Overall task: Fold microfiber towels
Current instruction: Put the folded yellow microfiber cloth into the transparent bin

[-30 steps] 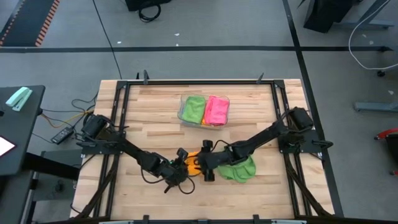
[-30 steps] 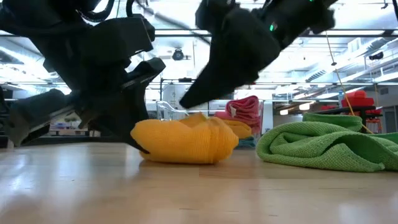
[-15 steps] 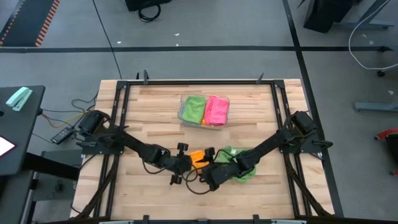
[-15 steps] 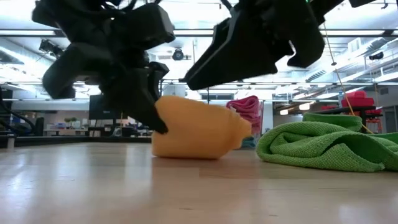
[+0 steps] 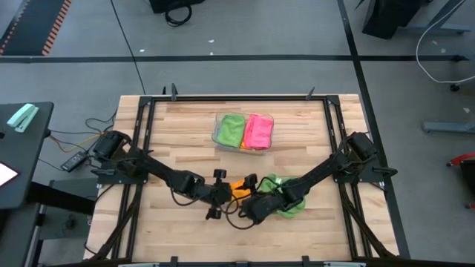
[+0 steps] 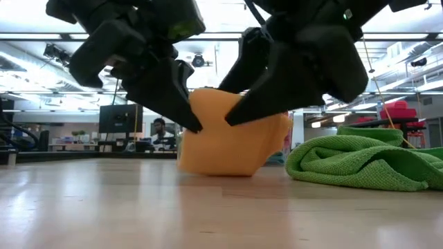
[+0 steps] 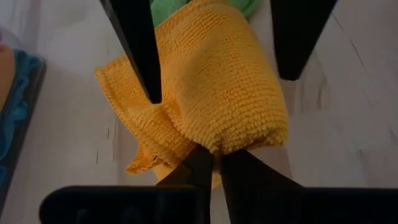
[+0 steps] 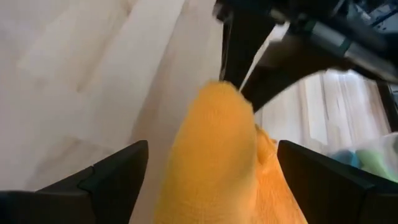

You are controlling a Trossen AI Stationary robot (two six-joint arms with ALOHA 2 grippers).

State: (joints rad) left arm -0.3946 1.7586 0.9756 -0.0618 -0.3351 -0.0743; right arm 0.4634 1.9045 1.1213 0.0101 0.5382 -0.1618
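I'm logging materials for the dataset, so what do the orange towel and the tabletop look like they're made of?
Orange towel: looks like microfiber or terry cloth, matte, judging by its dense nubby loops and soft rolled folds. Tabletop: looks like pale butcher-block wood with a smooth, faintly glossy finish; jointed strips and grain show.

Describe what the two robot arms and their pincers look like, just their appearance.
Both arms are dark, nearly black, slim jointed links bolted to black frame rails at the table's side edges. The left pincer and right pincer each end in two flat, tapering black fingers. Thin black cables loop beside each wrist. No markings can be made out on them.
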